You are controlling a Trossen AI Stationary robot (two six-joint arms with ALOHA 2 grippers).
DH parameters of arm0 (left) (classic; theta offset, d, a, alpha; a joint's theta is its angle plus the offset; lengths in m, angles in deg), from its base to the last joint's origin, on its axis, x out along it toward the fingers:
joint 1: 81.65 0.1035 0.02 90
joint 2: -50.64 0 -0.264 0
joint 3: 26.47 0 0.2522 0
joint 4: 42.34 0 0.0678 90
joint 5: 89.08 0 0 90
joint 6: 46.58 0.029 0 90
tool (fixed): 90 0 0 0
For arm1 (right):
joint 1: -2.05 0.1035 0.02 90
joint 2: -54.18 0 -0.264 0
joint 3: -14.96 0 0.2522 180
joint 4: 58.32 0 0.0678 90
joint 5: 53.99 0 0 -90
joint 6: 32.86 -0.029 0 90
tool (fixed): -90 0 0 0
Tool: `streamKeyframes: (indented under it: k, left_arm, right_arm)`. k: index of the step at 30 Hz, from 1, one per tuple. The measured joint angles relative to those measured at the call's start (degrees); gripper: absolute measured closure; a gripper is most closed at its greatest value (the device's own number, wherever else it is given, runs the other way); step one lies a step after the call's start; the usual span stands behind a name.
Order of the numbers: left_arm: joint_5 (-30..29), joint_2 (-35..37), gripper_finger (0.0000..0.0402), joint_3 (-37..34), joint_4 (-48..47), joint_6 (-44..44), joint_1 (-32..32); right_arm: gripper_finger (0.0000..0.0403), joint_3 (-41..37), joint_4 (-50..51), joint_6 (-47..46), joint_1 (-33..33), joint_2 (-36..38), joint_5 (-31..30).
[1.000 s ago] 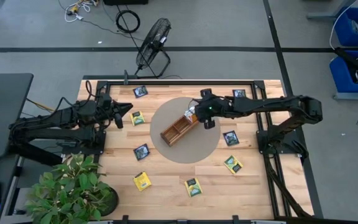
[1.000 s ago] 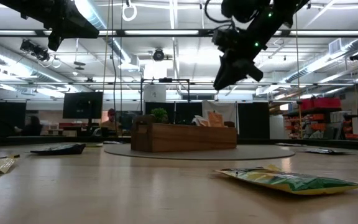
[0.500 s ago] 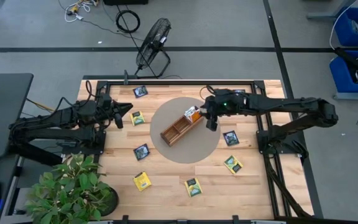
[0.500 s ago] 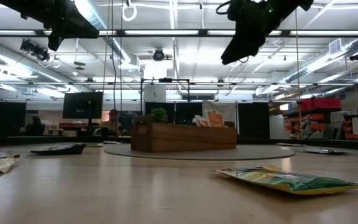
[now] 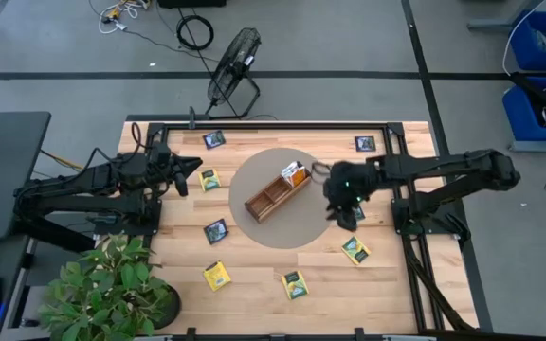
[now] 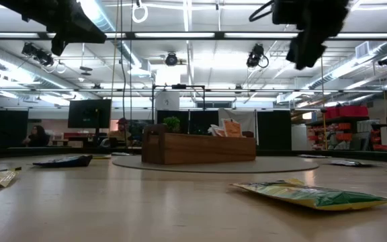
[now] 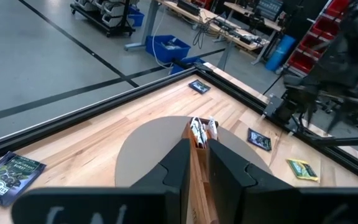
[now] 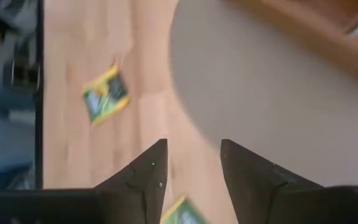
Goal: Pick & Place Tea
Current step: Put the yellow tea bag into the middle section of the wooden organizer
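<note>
The wooden tray [image 5: 271, 196] lies on a round grey mat [image 5: 297, 232]. Orange-and-white tea packets [image 5: 294, 173] stand in its far-right compartment. More tea lies flat on the table: yellow-green packets [image 5: 355, 250] [image 5: 294, 284] [image 5: 217, 276] [image 5: 209, 179] and dark ones [image 5: 216, 230] [image 5: 214, 139] [image 5: 365, 143]. My right gripper [image 5: 348, 216] hovers open and empty over the mat's right edge, high above the table [image 6: 302, 62]. Its fingers [image 8: 143, 177] point down. My left gripper [image 5: 190, 168] waits slightly open and empty at the table's left, aimed at the tray [image 7: 197, 134].
A potted plant [image 5: 112, 289] stands at the near left corner. A black frame rail [image 5: 273, 121] runs along the table's far edge, and a floor fan [image 5: 232, 62] stands beyond it. Bare wood shows between the packets near the front edge.
My right gripper has left the tray's far-right end, moving toward the table's right and near edges and rising a little. It has rolled as it went. The orange-and-white packets stay in the tray. My left arm has kept still.
</note>
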Motion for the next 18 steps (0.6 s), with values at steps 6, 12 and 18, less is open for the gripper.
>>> streamKeyframes:
  k: [6, 12, 18]
  left_arm:
    - [0.0, 0.0, 0.0344, 0.0, -0.7, 0.0, 0.0]
    - [0.0, 0.0, 0.0344, 0.0, -0.7, 0.0, 0.0]
    - [0.0, 0.0, 0.0344, 0.0, -0.6, 1.3, 0.0]
  right_arm:
    - [0.0246, 0.0, 4.1, -0.8, 6.9, 0.0, 0.0]
    - [0.0246, -1.0, 5.8, -7.8, 11.9, 0.0, -1.9]
    - [0.0246, -2.5, 6.7, -12.5, 15.4, -0.5, -4.3]
